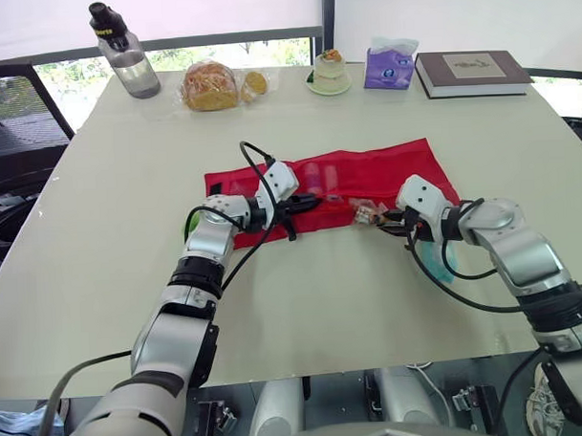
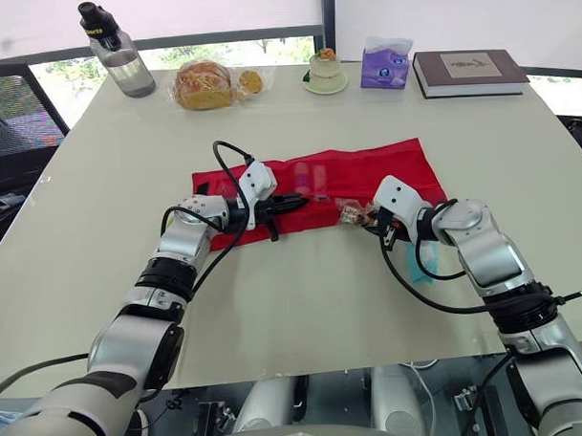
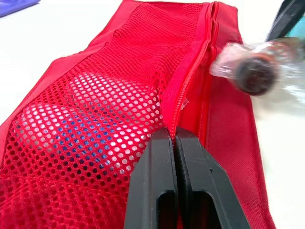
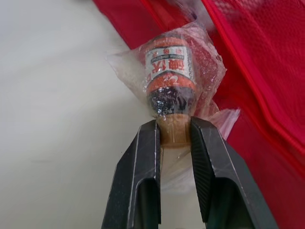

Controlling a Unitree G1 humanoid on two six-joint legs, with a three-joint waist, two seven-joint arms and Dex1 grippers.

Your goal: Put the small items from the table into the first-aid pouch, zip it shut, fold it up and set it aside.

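First-aid pouch, red mesh, flat at mid-tabletop, with a teal packet by its near edge at the right and a green item at its left end. Pinches the zipper edge in the left gripper, jaws pressed together on the fabric; clamps a small plastic-wrapped bottle by its neck in the right gripper, touching the pouch's near edge. Keeps well apart from water bottle, bread, tissue pack and book along the far edge.

One pouch, one wrapped vial, one bottle, one book.
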